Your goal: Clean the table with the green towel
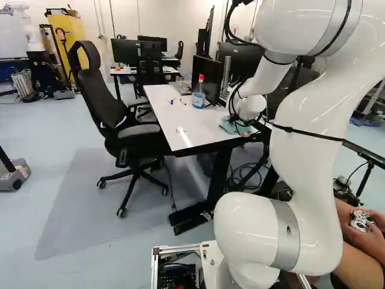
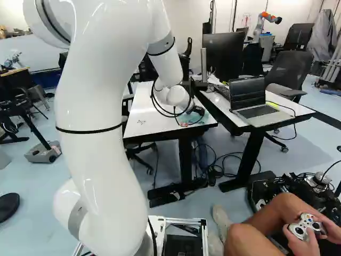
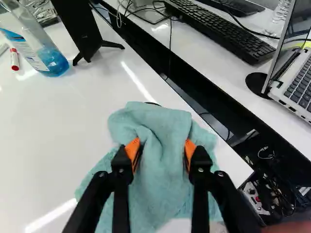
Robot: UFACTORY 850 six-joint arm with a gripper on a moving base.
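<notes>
In the right base view my gripper (image 2: 198,111) is low over the near end of the white table (image 2: 144,112), its fingertips hard to make out. The green towel (image 1: 230,126) lies under it near the table's corner in the left base view. Seen from the wrist, the gripper (image 3: 161,148) has its two orange pads against opposite sides of a raised, bunched fold of the towel (image 3: 163,170), shut on it. The rest of the cloth spreads flat on the tabletop around and beneath the fingers.
A blue spray bottle (image 3: 51,60), a red marker (image 3: 14,59) and a monitor stand (image 3: 87,29) are on the table. Across a gap stands a desk with a keyboard (image 3: 218,29) and laptop (image 2: 258,101). An office chair (image 1: 135,129) is alongside. Another robot (image 2: 261,24) stands far back.
</notes>
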